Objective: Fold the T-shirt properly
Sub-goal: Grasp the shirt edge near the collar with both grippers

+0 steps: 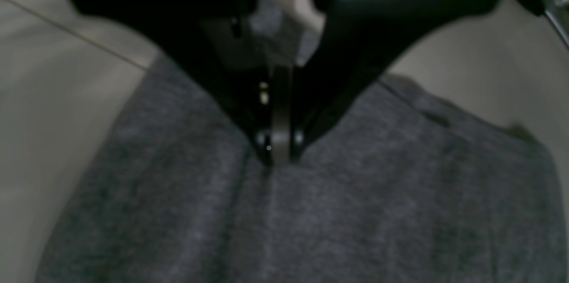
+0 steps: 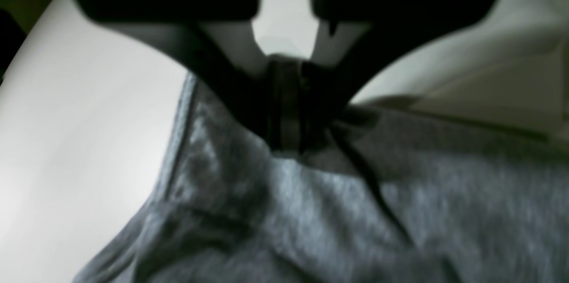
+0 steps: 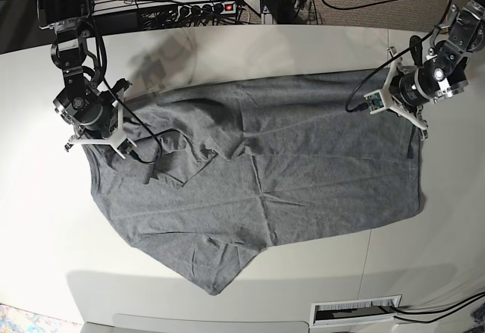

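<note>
Large heather-grey short-sleeved knit T-shirt (image 3: 258, 181) lies spread across the white tabletop (image 3: 227, 52), mostly flat, with creases through the middle and a bunched, rumpled patch at the base view's left end. One corner trails toward the near edge of the tabletop.

Left gripper (image 1: 279, 152): black fingers (image 1: 297, 138) fully together, no gap visible between the tips. Tips are pressed into the grey fabric, and a fold line runs down from the pinch point, so they have hold of the T-shirt. In the base view this gripper (image 3: 413, 124) sits at the shirt's right-hand edge, near the far corner of that edge. The left wrist view is soft-focus; can't tell how much cloth is caught between the tips.

Right gripper (image 2: 289, 141): fingers (image 2: 311, 109) closed tight too, tips clamped on a gathered bit of the shirt, next to a stitched hem running down the left side of that view. Fabric puckers and ridges away from the pinch. In the base view this gripper (image 3: 140, 158) is at the left end of the shirt, right at the bunched patch, with cloth pulled into wrinkles around it.

Both arms are at opposite ends of the shirt, well apart. Black power strip (image 3: 201, 7) and cables sit behind the tabletop's far edge.
</note>
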`<state>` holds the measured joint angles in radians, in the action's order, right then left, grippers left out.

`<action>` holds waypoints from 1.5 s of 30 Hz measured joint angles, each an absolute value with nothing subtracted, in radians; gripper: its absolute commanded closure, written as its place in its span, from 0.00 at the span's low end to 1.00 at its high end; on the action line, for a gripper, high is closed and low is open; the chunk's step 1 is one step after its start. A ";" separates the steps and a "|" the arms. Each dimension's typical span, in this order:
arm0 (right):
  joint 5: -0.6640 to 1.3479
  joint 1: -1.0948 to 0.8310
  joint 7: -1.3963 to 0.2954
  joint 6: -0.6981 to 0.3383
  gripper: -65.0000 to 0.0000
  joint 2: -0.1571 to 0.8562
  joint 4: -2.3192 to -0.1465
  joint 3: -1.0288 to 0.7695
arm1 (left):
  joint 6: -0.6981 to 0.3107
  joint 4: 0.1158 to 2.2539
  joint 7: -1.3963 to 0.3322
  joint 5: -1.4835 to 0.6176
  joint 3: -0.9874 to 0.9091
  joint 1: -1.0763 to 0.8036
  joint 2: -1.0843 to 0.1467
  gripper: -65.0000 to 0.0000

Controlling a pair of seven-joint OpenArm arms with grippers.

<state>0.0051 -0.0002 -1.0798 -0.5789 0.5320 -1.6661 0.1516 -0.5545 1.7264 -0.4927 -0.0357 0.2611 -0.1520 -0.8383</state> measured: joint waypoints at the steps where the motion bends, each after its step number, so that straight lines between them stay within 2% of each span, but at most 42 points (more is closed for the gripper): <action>1: 0.033 0.000 -1.095 -0.586 1.00 0.535 -1.666 0.152 | -0.559 1.726 -0.506 -0.058 0.260 -0.152 -0.840 1.00; 6: 0.128 -0.001 -1.161 -0.599 1.00 0.583 -1.667 0.152 | -0.582 1.729 -0.545 -0.122 0.256 -0.159 -0.846 1.00; 15: 0.312 -0.042 -1.257 -0.605 1.00 0.690 -1.667 0.152 | -0.564 1.747 -0.473 -0.121 0.241 -0.255 -0.880 1.00; 24: 0.369 -0.070 -1.287 -0.606 1.00 0.727 -1.710 0.152 | -0.547 1.753 -0.421 -0.102 0.235 -0.302 -0.904 1.00; 28: 0.365 -0.064 -1.127 -0.610 1.00 0.726 -1.816 0.146 | -0.550 1.755 -0.392 -0.068 0.235 -0.307 -0.904 1.00; 31: 0.257 -0.052 -1.057 -0.611 1.00 0.722 -1.810 0.139 | -0.550 1.760 -0.394 -0.059 0.235 -0.307 -0.904 1.00; 38: 0.089 0.023 -0.959 -0.611 1.00 0.723 -1.660 0.137 | -0.550 1.760 -0.394 -0.056 0.235 -0.307 -0.904 1.00; 45: 0.084 0.043 -0.900 -0.612 1.00 0.722 -1.542 0.137 | -0.550 1.760 -0.391 -0.054 0.235 -0.309 -0.904 1.00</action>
